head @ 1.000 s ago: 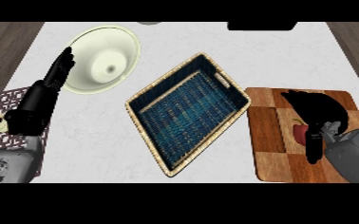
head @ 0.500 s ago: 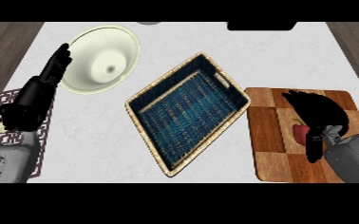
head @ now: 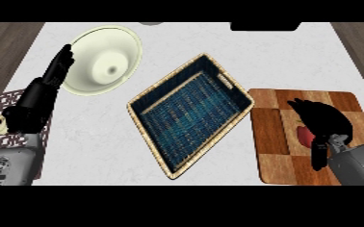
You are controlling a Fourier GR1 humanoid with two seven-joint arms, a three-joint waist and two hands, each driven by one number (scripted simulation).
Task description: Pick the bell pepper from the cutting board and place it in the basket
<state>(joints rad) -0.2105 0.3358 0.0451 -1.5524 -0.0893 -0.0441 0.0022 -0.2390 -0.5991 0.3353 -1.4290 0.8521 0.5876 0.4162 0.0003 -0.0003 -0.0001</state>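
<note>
The basket point(head: 188, 113) lay tilted at the frame's centre. The cutting board point(head: 274, 144) sat at the lower right, just beside the basket. A pale bowl point(head: 103, 60) lay at the upper left. The left hand point(head: 55, 72) rested open beside the bowl, fingers straight. The right hand point(head: 323, 120) curled over the bell pepper point(head: 304, 133) on the board, hiding all but a red sliver.
</note>
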